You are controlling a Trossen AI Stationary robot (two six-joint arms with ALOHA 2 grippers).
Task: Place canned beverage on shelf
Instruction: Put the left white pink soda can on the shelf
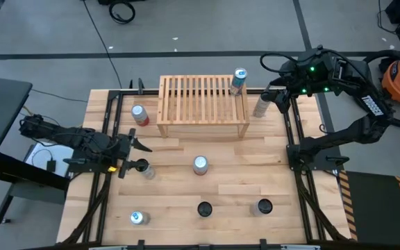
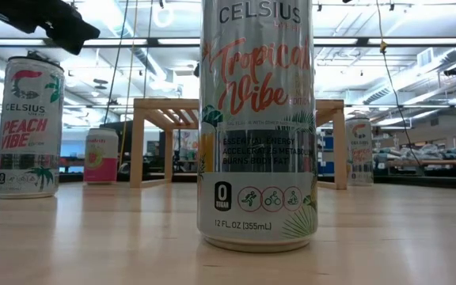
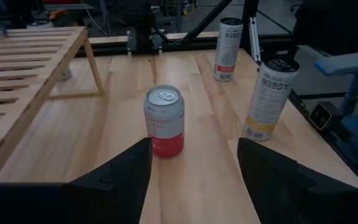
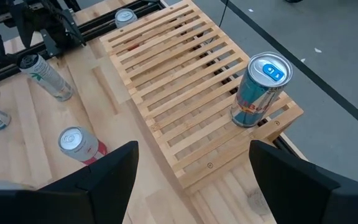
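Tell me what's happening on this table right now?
A two-armed robot is stocking drink cans onto a low wooden shelf. One blue-topped can already stands on its slatted top, at the right rear corner. The right gripper hovers open and empty just off that end of the shelf, beside a slim silver can standing on the table. The left gripper is open at the table's left side, facing a red can in the middle of the table. Several other cans wait around the table.

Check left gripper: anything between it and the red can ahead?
Nothing visible. In the left wrist view the red can stands upright on bare wooden table, centred ahead of the open left gripper; other cans sit off to the side.
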